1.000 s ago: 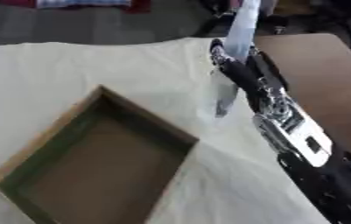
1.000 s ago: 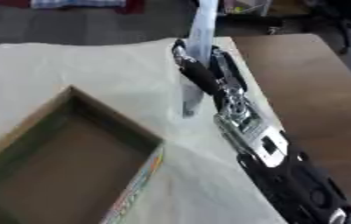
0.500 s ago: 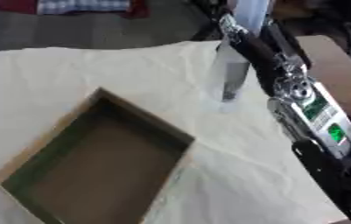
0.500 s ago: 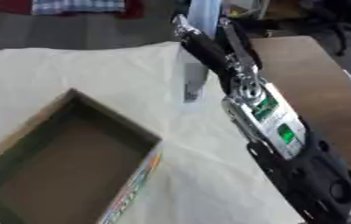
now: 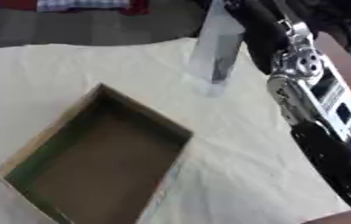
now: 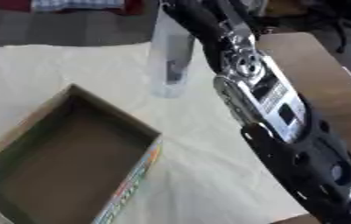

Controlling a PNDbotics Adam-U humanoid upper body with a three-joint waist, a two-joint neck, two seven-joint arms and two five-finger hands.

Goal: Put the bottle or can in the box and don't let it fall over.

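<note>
**Holding a clear bottle upright beyond the open box**

Reaching in from the right side, the robot's right arm (image 6: 270, 109) stretches across the tabletop (image 6: 300, 57) toward its far edge. The right hand (image 6: 197, 19) sits at the top of the view, and its dark fingers lie against the right side of a tall clear bottle (image 6: 170, 52). The hand runs partly out of the picture, but the fingers are holding the bottle.

The bottle stands upright, with its base raised clear above the cream cloth (image 5: 232, 144) that covers most of the tabletop. A pale patch shows on the cloth right under the bottle.

The box (image 5: 94, 157) lies nearer the camera and to the left of the bottle, well apart from it. It is open at the top, turned at an angle to the tabletop's edge, with brown cardboard inside and coloured print along its outer wall. Nothing is in it.

Bare brown wood shows at the right, past the cloth's edge. The left hand shows in neither view.
</note>
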